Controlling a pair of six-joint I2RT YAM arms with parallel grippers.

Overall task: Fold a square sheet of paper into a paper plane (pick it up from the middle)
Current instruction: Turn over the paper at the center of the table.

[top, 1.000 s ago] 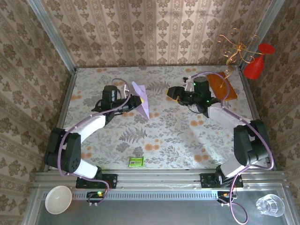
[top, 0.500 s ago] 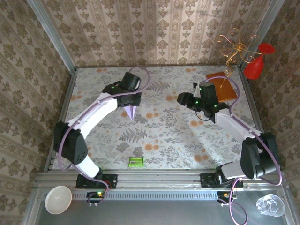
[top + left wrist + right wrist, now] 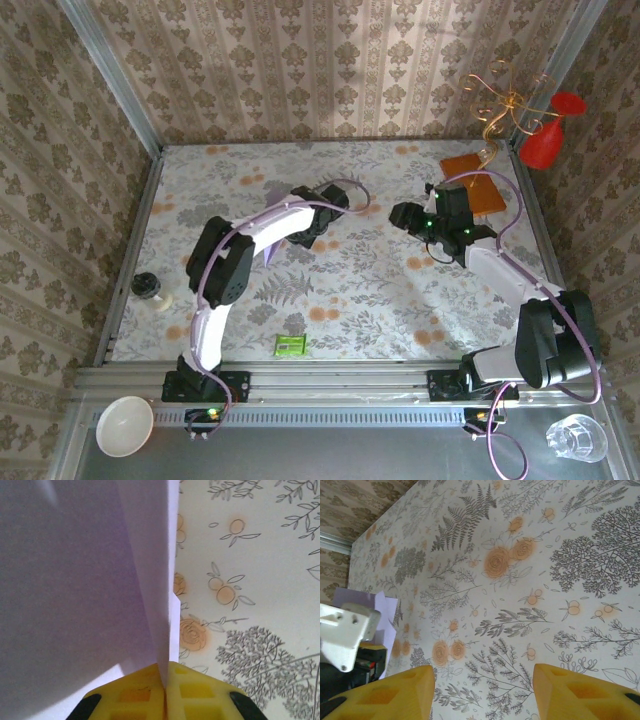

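Floral-patterned table (image 3: 380, 290), small green packet (image 3: 290, 346) near front edge, orange-brown board (image 3: 466, 166) at far right corner

Left arm (image 3: 262, 222) stretches far forward and rightward, jaws clamped together; right arm (image 3: 497, 268) bends inward, jaws parted.

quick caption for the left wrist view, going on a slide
Left gripper shut on the edge of the folded lavender paper, with the floral tablecloth beyond.
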